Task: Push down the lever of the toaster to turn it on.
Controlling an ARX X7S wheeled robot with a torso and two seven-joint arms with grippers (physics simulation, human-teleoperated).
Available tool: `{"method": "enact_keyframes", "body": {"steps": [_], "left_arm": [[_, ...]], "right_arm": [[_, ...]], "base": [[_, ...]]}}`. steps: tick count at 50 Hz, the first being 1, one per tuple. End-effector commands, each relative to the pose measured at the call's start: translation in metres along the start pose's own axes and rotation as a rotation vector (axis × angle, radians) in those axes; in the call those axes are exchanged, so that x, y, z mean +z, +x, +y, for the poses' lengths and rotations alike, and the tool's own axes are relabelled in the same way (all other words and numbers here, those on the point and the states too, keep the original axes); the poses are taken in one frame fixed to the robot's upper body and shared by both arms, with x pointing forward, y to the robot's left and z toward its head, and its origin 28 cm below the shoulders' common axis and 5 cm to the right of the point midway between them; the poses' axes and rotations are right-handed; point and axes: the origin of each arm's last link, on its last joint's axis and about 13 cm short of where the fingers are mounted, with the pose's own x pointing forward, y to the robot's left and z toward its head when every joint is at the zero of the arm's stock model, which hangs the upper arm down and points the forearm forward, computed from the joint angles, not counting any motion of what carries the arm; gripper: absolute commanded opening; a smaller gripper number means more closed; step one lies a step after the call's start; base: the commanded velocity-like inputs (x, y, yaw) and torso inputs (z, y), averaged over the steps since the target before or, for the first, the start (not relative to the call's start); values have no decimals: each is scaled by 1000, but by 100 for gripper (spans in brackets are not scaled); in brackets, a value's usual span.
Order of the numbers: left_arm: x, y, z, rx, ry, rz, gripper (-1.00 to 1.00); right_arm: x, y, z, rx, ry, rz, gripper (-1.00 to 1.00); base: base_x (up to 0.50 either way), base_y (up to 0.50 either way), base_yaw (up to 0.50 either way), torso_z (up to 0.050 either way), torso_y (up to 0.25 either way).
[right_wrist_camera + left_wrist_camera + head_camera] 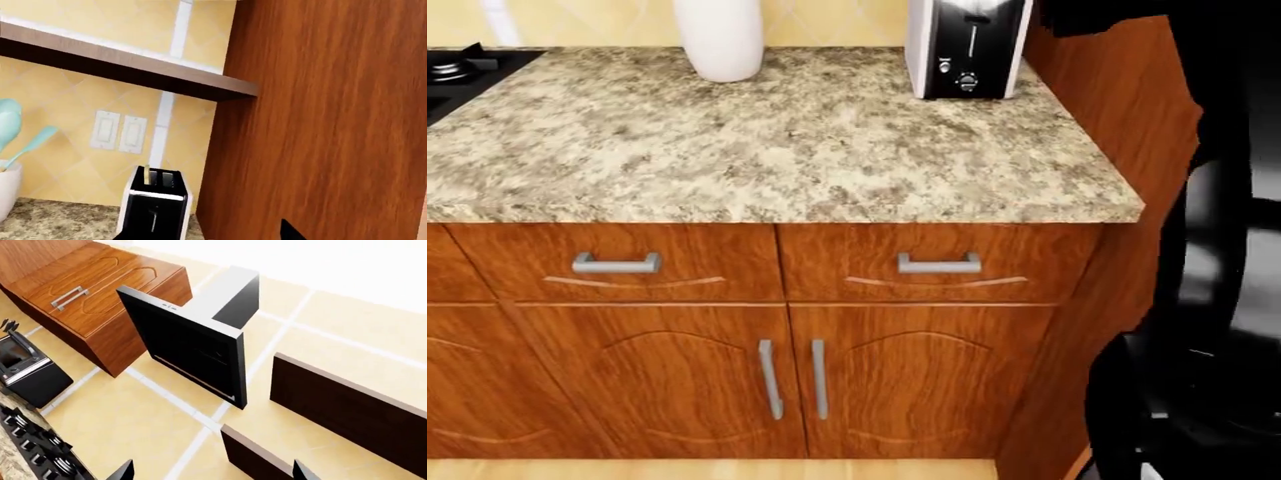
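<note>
The toaster (968, 48) stands at the back right of the granite counter (787, 140), against a tall wooden cabinet side (1121, 120). Its black face shows a thin vertical slot and a small round dial (966, 82). I cannot make out the lever tab clearly. The toaster also shows in the right wrist view (155, 207), ahead of and below the right gripper (213, 236). Both of that gripper's fingertips (291, 233) show, set wide apart. My left gripper (212, 475) is open and empty facing the tiled wall, away from the toaster.
A white ceramic jar (721, 35) stands at the back of the counter. A black hob (454, 70) is at the far left. A wall shelf (120, 70) hangs above the toaster. My right arm (1214, 300) is dark at the right. A black range hood (187, 347) shows in the left wrist view.
</note>
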Motion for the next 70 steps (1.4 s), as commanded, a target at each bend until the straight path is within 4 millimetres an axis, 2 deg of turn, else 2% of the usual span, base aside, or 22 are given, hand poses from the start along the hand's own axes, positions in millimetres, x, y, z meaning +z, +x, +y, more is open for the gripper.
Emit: {"method": "enact_keyframes", "body": {"steps": [1, 3, 4, 6, 7, 15, 61, 70], "left_arm": [[0, 0, 0, 0, 0, 2, 100], [0, 0, 0, 0, 0, 2, 100], [0, 0, 0, 0, 0, 2, 100], [0, 0, 1, 0, 1, 3, 100], [-1, 0, 1, 0, 2, 4, 100], [-1, 0, 1, 1, 2, 3, 100], [-1, 0, 1, 4, 4, 5, 100], [-1, 0, 1, 5, 4, 6, 100]], "right_arm": [[18, -5, 21, -166, 41, -6, 100], [19, -20, 34, -163, 46, 5, 100], [20, -29, 39, -78, 48, 11, 100], [22, -49, 44, 225, 55, 21, 100], [22, -49, 44, 236, 55, 22, 100], [16, -50, 46, 249, 46, 40, 100], [22, -51, 36, 201, 69, 38, 100], [23, -51, 35, 182, 42, 32, 100]], "base": [[500, 0, 0, 0, 0], [500, 0, 0, 0, 0], [500, 0, 0, 0, 0], [500, 0, 0, 0, 0], [500, 0, 0, 0, 0], [500, 0, 0, 0, 0], [500, -11, 0, 0, 1], [60, -3, 0, 0, 1]]}}
